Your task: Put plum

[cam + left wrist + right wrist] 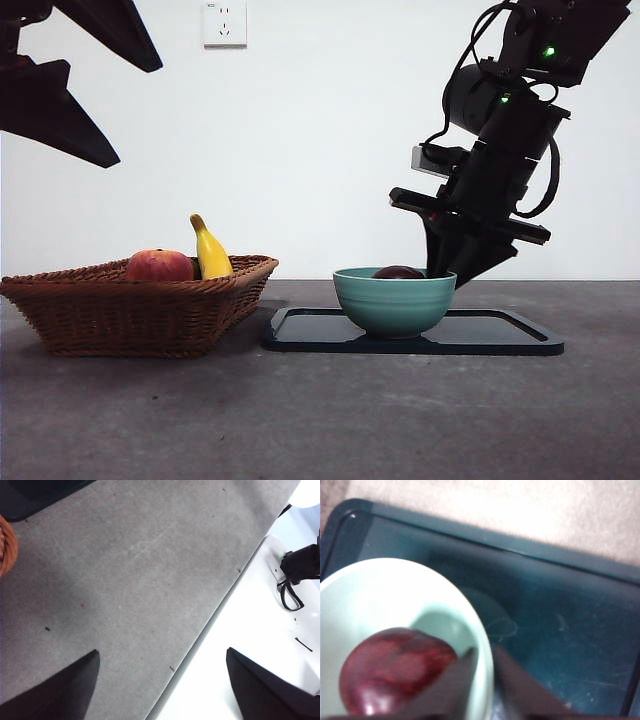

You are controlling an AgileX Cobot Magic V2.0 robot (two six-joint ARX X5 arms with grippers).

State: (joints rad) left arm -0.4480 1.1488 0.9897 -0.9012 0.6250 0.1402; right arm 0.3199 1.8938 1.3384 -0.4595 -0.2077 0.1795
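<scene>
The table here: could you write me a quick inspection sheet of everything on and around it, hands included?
Surface: grey table, a few specks, bare in front.
Job's things: plum lies in the teal bowl; the bowl stands on a dark tray.
Clutter: wicker basket holding a red-yellow fruit and a banana.
Hands: right hand at the bowl's rim beside the plum, jaws nearly together and not gripping it; left hand open, raised over the table's edge.
Cables: black cables along the right arm.
Surroundings: white wall with a socket.
</scene>
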